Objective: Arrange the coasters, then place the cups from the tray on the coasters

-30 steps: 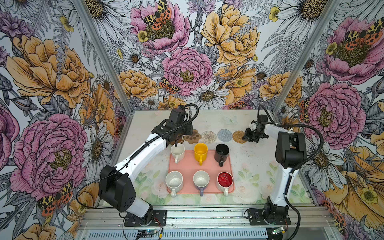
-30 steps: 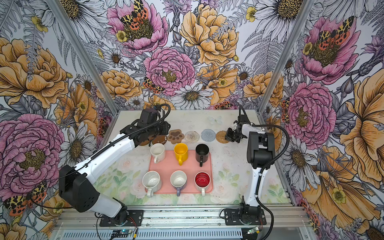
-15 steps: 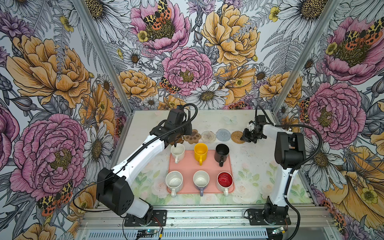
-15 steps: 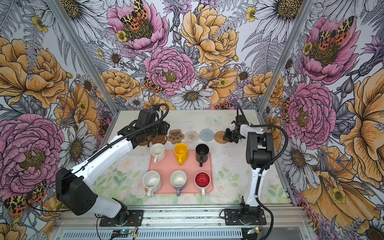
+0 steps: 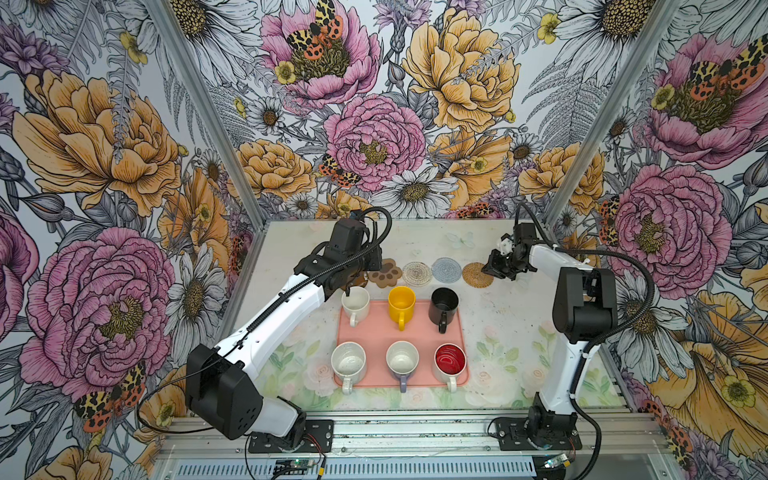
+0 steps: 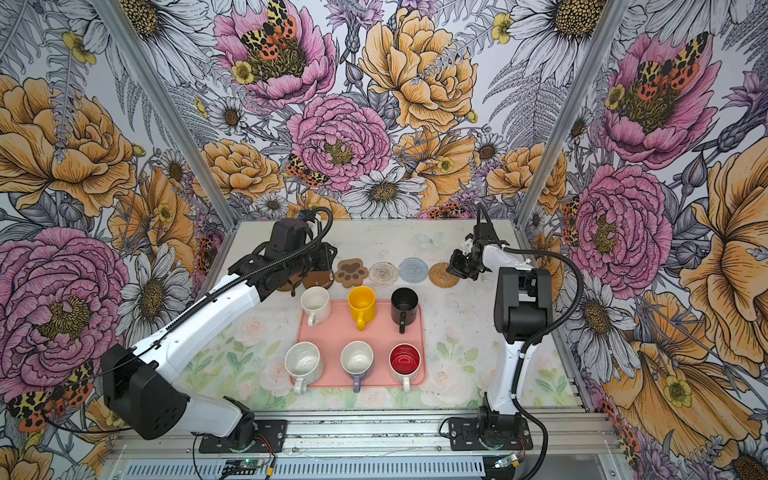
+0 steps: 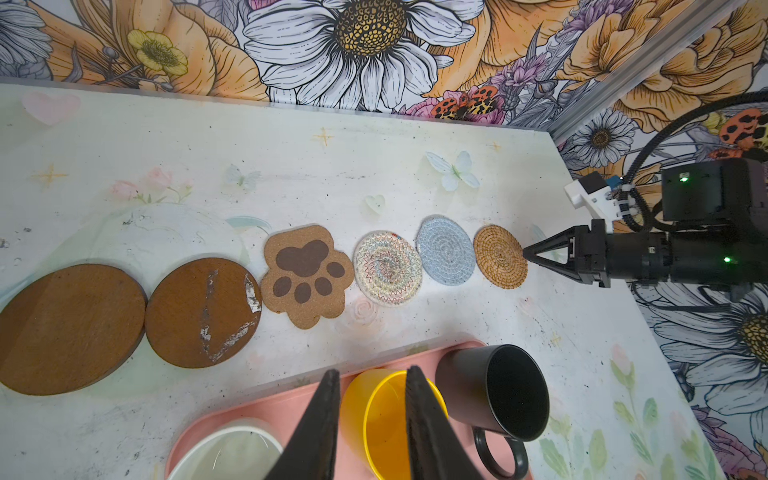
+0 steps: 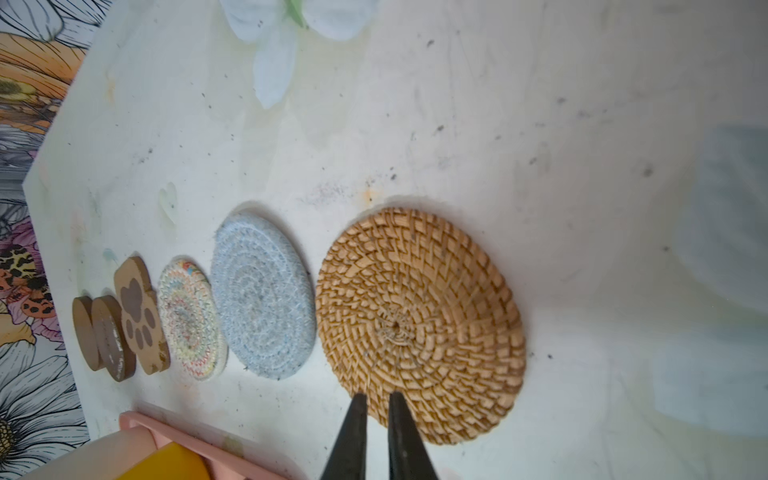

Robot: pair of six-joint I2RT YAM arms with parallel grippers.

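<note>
Six coasters [image 7: 305,276] line the far side; six cups [image 5: 401,305] sit on one tray [image 5: 415,332]; left gripper [image 7: 372,370] slightly open, empty; right gripper [image 8: 377,394] barely parted at the rightmost coaster [image 8: 419,324].

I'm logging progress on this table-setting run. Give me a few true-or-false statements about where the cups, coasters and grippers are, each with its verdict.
1. All six cups stand on the tray. True.
2. The six coasters lie in one row on the table, beyond the tray. True.
3. The yellow cup sits on a coaster. False: it is on the tray, between the white cup and the black cup.
4. The right gripper hangs over the tray. False: its tips are at the rim of the rattan coaster.
5. The left gripper holds a cup. False: its jaws stand apart and empty above the tray.
</note>
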